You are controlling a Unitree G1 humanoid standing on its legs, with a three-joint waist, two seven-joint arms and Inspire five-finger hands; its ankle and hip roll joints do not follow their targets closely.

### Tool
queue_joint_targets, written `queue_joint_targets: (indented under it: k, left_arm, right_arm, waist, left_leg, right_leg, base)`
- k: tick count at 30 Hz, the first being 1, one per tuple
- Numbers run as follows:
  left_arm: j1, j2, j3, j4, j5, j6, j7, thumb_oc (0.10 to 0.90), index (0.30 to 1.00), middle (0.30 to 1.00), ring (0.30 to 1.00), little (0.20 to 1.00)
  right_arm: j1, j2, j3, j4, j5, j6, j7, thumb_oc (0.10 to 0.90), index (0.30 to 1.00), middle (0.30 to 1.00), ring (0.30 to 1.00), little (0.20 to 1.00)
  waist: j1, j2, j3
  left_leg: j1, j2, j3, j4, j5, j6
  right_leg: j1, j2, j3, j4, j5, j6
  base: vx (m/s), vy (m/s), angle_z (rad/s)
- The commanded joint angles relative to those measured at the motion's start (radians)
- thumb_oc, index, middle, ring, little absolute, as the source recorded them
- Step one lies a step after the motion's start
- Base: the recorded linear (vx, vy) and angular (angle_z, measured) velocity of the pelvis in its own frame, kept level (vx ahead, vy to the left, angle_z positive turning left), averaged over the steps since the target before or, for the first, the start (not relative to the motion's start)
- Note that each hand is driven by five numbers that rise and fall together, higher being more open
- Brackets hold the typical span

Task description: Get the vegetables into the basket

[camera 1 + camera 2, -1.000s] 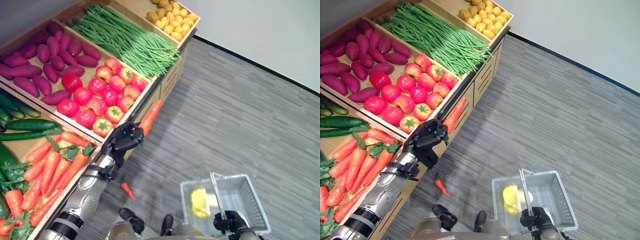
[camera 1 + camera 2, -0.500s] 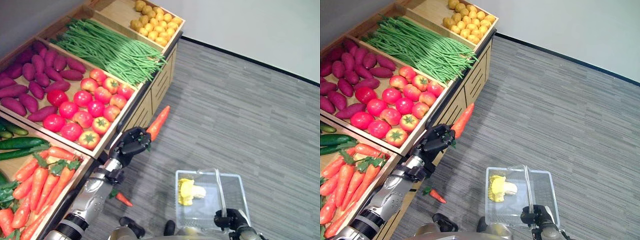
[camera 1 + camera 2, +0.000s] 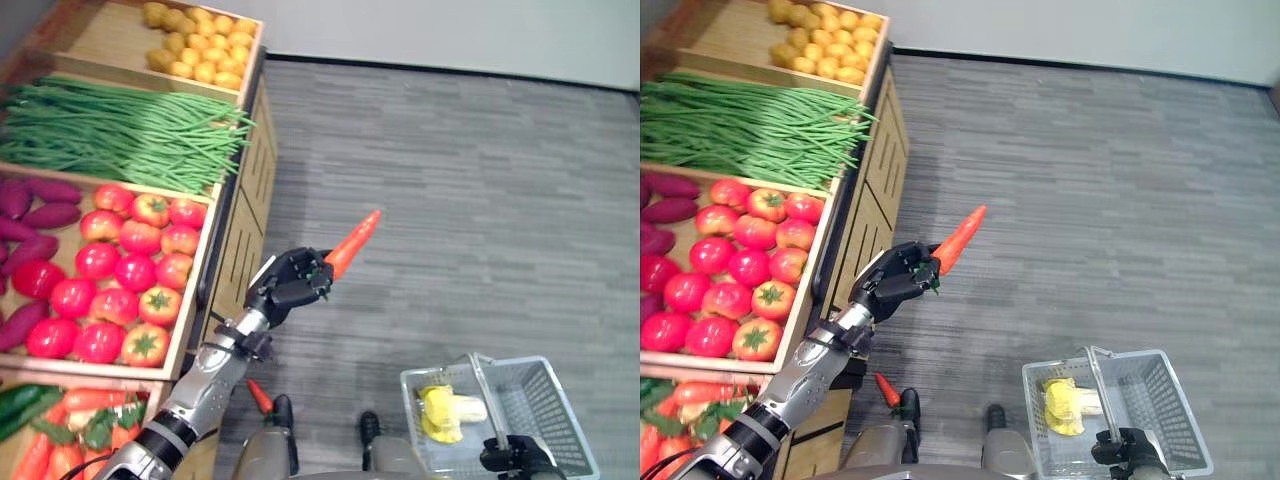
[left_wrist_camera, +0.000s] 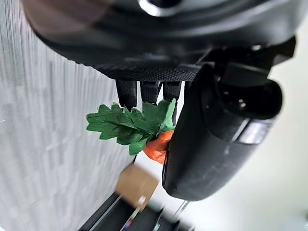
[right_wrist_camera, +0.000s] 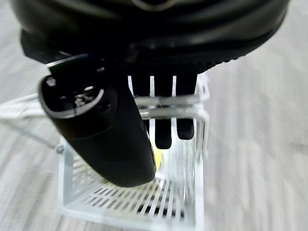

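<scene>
Our left hand [image 3: 292, 284] has its fingers clenched round a carrot [image 3: 351, 245] at its leafy end, holding it in the air over the floor [image 3: 480, 180], just beside the stand [image 3: 240, 215] and well apart from the basket [image 3: 540, 400]. Our right hand [image 3: 515, 455] grips the basket's handle [image 3: 484, 395], fingers curled round it. A yellow vegetable [image 3: 440, 412] lies in the basket. Another carrot [image 3: 259, 396] lies on the floor beside the stand.
</scene>
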Motion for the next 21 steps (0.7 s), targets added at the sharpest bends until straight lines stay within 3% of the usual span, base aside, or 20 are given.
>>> queue_joint_targets:
  k: [1, 2, 3, 5, 9, 15, 18, 21]
  left_arm:
    - [-0.058, -0.003, 0.055, -0.131, -0.014, -0.108, -0.030, 0.400, 0.300, 0.300, 0.300, 0.300]
    - [-0.058, -0.003, 0.055, -0.131, -0.014, -0.108, -0.030, 0.400, 0.300, 0.300, 0.300, 0.300]
    - [-0.046, 0.000, 0.061, -0.123, -0.013, -0.104, -0.034, 0.400, 0.300, 0.300, 0.300, 0.300]
    - [-0.021, 0.010, 0.070, -0.128, -0.001, -0.097, -0.043, 0.400, 0.300, 0.300, 0.300, 0.300]
    - [0.010, 0.018, 0.077, -0.141, 0.004, -0.090, -0.049, 0.400, 0.300, 0.300, 0.300, 0.300]
    - [0.033, 0.035, 0.087, -0.152, 0.005, -0.081, -0.056, 0.400, 0.300, 0.300, 0.300, 0.300]
    - [0.044, 0.063, 0.089, -0.163, 0.019, -0.070, -0.068, 0.400, 0.300, 0.300, 0.300, 0.300]
    - [0.044, 0.075, 0.087, -0.174, 0.024, -0.066, -0.073, 0.400, 0.300, 0.300, 0.300, 0.300]
  right_arm:
    - [0.010, -0.038, 0.017, -0.002, 0.029, -0.026, -0.024, 0.400, 0.300, 0.300, 0.300, 0.300]
    - [0.010, -0.038, 0.017, -0.002, 0.029, -0.026, -0.024, 0.400, 0.300, 0.300, 0.300, 0.300]
    - [0.019, -0.026, 0.013, 0.002, 0.028, -0.023, -0.021, 0.400, 0.300, 0.300, 0.300, 0.300]
    - [0.038, -0.016, 0.003, 0.028, 0.027, -0.016, -0.014, 0.400, 0.300, 0.300, 0.300, 0.300]
    - [0.049, -0.024, -0.014, 0.044, 0.024, -0.012, -0.013, 0.400, 0.300, 0.300, 0.300, 0.300]
    - [0.050, -0.043, -0.030, 0.051, 0.019, -0.007, -0.017, 0.400, 0.300, 0.300, 0.300, 0.300]
    - [0.032, -0.093, -0.034, 0.062, -0.006, 0.002, -0.023, 0.400, 0.300, 0.300, 0.300, 0.300]
    - [0.024, -0.116, -0.038, 0.062, -0.009, 0.002, -0.024, 0.400, 0.300, 0.300, 0.300, 0.300]
  waist:
    - [0.036, -0.007, -0.027]
    - [0.036, -0.007, -0.027]
    - [0.036, -0.011, -0.032]
    - [0.039, -0.015, -0.051]
    - [0.043, -0.016, -0.080]
    - [0.049, -0.013, -0.101]
    - [0.064, -0.011, -0.127]
    - [0.068, -0.012, -0.134]
  left_leg:
    - [0.009, 0.055, 0.012, 0.099, -0.076, -0.047]
    - [0.009, 0.055, 0.012, 0.099, -0.076, -0.047]
    - [0.036, 0.052, 0.048, 0.078, -0.069, -0.048]
    - [0.073, 0.052, 0.072, 0.050, -0.054, -0.059]
    - [0.103, 0.047, 0.071, 0.021, -0.035, -0.072]
    - [0.133, 0.060, 0.058, -0.023, 0.007, -0.091]
    - [0.154, 0.088, 0.035, -0.084, 0.063, -0.115]
    - [0.164, 0.097, 0.025, -0.104, 0.077, -0.121]
  right_leg:
    - [-0.017, -0.072, -0.074, 0.025, 0.196, 0.053]
    - [-0.016, -0.072, -0.074, 0.025, 0.196, 0.053]
    - [-0.018, -0.086, -0.121, 0.011, 0.243, 0.066]
    - [-0.013, -0.090, -0.104, -0.041, 0.304, 0.089]
    - [0.005, -0.092, -0.115, -0.081, 0.318, 0.097]
    - [0.032, -0.077, -0.136, -0.111, 0.296, 0.095]
    - [0.062, -0.052, -0.160, -0.154, 0.256, 0.085]
    - [0.075, -0.043, -0.173, -0.165, 0.242, 0.081]
  base:
    - [0.01, 0.041, -1.08]
    - [0.02, 0.055, -0.63]
    - [0.06, 0.061, -0.34]
    - [0.10, 0.036, -0.56]
    - [0.08, -0.022, -0.18]
    - [0.05, -0.066, 0.05]
    - [0.04, -0.146, 0.09]
    - [0.01, -0.086, 0.24]
